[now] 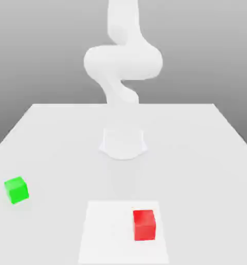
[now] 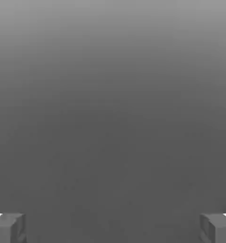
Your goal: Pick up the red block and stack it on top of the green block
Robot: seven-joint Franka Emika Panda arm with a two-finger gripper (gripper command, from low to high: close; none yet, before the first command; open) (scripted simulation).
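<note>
- The red block (image 1: pixel 144 224) sits low in the exterior view, a little right of centre, on the right part of a brighter white square patch (image 1: pixel 107 233) on the table (image 1: pixel 198 145).
- The green block (image 1: pixel 16 190) rests on the bare table at the far left edge of that view, slightly higher in the frame than the red one and well apart from it.
- Both blocks lie flat on the table with nothing touching them.
- The white arm (image 1: pixel 122 62) rises at the top centre of the exterior view, curving above its round base (image 1: pixel 123 143), which stands on the table behind the blocks.
- In the hand view the gripper (image 2: pixel 113 228) has its two grey fingertips (image 2: pixel 8 228) at the lower corners of the frame, spread wide with nothing between them.
- Beyond the fingertips there is a plain grey backdrop, lighter toward the top.
</note>
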